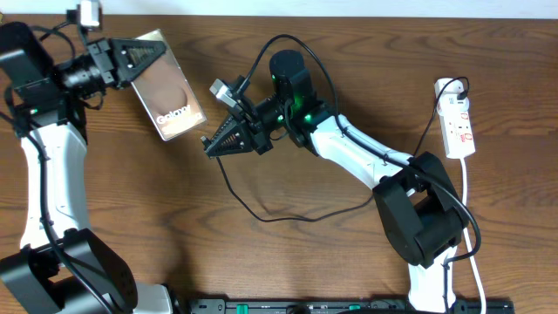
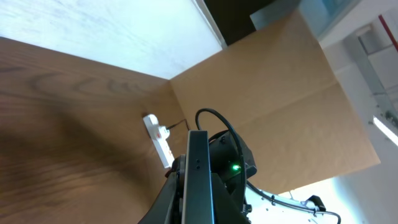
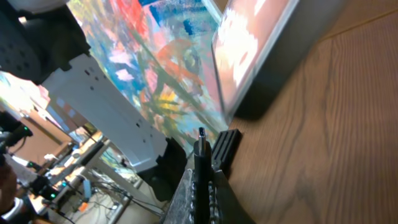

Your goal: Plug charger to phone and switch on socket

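My left gripper [image 1: 146,54] is shut on the top end of the phone [image 1: 172,92] and holds it tilted over the far left of the table. In the left wrist view the phone [image 2: 198,168] is edge-on between the jaws [image 2: 198,202]. My right gripper [image 1: 209,145] is shut on the charger's black plug tip [image 3: 201,138], which points at the phone's lower end [image 3: 273,74] with a small gap between them. The charger cable [image 1: 261,216] loops across the table to the white socket [image 1: 459,122] at the far right, which also shows in the left wrist view [image 2: 159,140].
The right arm [image 1: 366,157] stretches across the middle of the wooden table [image 1: 131,201]. The socket's white cord [image 1: 471,218] runs down the right edge. A black rail [image 1: 349,305] lies along the front edge. A cardboard panel [image 2: 280,106] stands at the table's right end.
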Robot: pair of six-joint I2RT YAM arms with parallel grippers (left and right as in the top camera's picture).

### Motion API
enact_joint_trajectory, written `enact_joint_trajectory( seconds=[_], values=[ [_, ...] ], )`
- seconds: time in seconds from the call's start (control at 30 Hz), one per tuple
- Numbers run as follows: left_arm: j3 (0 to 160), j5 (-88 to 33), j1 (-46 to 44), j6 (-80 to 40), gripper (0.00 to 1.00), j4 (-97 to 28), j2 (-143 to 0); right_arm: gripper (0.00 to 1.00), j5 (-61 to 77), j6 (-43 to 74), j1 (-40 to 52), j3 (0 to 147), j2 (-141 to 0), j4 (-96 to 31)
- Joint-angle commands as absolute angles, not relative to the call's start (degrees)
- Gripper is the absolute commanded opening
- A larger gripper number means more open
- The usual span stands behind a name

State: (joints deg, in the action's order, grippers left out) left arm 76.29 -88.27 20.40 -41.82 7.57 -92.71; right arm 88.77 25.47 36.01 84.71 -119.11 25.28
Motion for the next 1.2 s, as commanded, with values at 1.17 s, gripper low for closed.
enact_joint_trajectory(
  seconds=[1.17],
  values=[
    [76.38,-82.89,19.51,-38.61,0.07,7.86,-92.49,0.01,81.97,35.33,36.53,85.36,-119.28,27.31]
  ],
)
